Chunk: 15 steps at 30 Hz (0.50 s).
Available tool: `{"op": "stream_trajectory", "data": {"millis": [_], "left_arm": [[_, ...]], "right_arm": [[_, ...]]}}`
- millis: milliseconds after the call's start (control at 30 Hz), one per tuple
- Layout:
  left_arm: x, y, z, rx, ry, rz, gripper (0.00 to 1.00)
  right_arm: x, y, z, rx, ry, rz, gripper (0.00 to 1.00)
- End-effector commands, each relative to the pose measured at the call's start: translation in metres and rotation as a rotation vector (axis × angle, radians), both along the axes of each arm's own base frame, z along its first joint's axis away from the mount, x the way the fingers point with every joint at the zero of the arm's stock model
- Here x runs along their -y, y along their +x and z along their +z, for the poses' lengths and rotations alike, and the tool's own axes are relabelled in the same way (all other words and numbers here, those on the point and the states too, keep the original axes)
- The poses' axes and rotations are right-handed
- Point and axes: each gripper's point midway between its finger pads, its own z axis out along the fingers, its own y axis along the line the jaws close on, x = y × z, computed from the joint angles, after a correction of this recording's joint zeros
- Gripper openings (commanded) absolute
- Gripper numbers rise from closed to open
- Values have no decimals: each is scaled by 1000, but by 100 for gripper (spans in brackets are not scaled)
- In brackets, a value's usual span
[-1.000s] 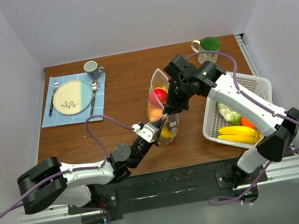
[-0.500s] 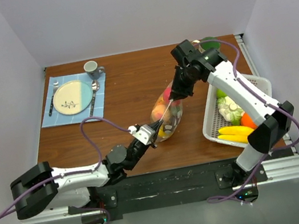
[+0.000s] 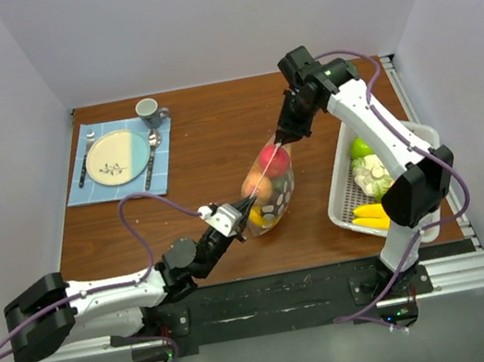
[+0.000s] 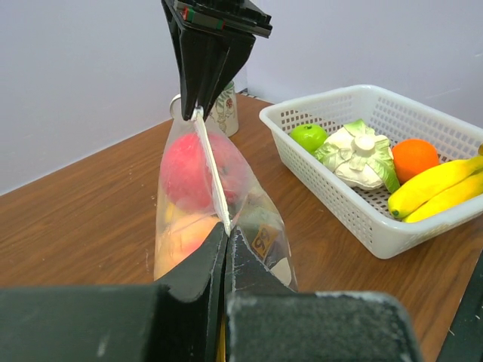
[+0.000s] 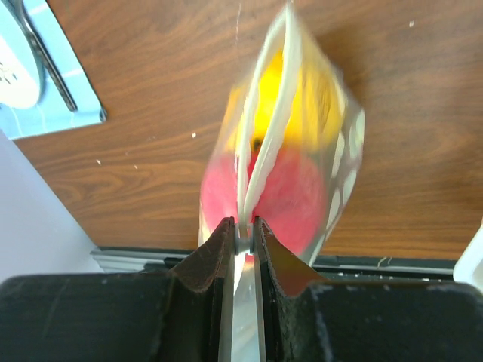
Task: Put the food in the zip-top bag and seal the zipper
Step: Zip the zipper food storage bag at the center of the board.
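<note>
Our right gripper point(image 3: 282, 143), pinching the zip-top bag's point(image 3: 272, 206) zipper point(image 4: 213, 170), is sliding toward the counter's point(image 3: 201, 160) far edge while our left gripper point(image 3: 244, 205) is clamping its near end. With the food point(image 4: 185, 170) inside, we are probably finishing the seal.

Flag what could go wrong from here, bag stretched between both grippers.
1. The left gripper and right gripper pinch only the zipper; the loaded bag could slip free and spill.
2. From the right wrist the strips look parted ahead of the right gripper, so pulling may not seal it.
3. Bananas and other food sit in the basket; sealing now leaves them out.
</note>
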Motion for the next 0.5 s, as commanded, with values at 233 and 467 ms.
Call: {"op": "stream_trajectory", "data": {"millis": [233, 467], "left_arm": [[-14, -7, 28, 20, -80, 6, 0], [-21, -6, 28, 11, -73, 27, 0]], "right_arm": [[32, 56, 7, 89, -38, -60, 6], [40, 77, 12, 114, -40, -84, 6]]}}
